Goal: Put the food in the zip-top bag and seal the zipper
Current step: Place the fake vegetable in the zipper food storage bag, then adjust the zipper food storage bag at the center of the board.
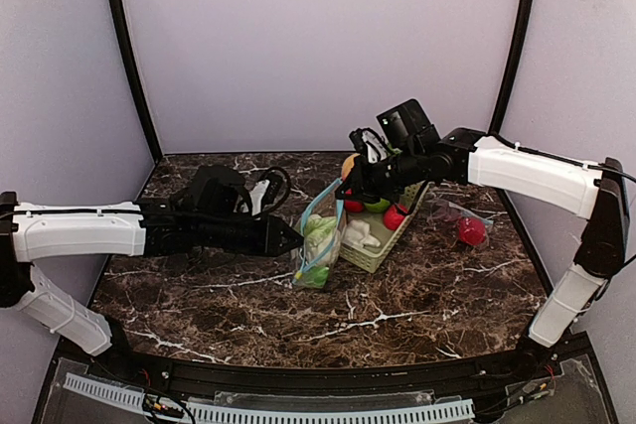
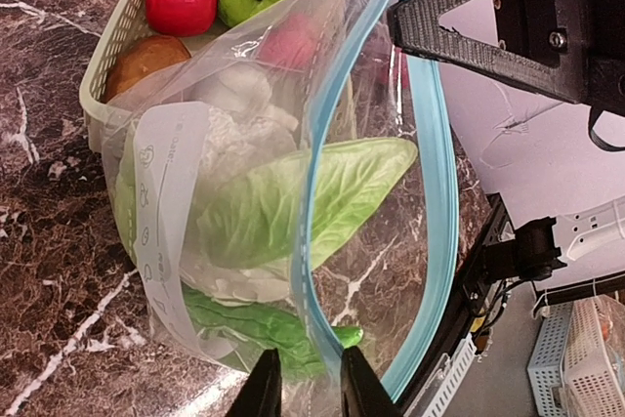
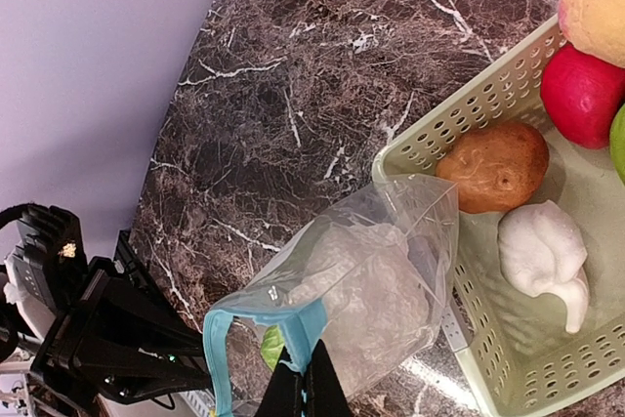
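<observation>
**Zip-top bag** [image 2: 171, 192] held between the two grippers, mouth open. The right gripper [image 3: 304, 390] is clamped on the blue rim. The left gripper [image 2: 311, 393] stands narrowly parted astride the opposite rim; a firm pinch cannot be confirmed. Seen from above, the bag's long axis follows the zipper from one gripper to the other, and the mouth appears to open between them. Some food [image 2: 332, 192] lies inside, just ahead of the left gripper. Risk: pinching both lips, or film alone, would probably collapse the mouth.
</observation>
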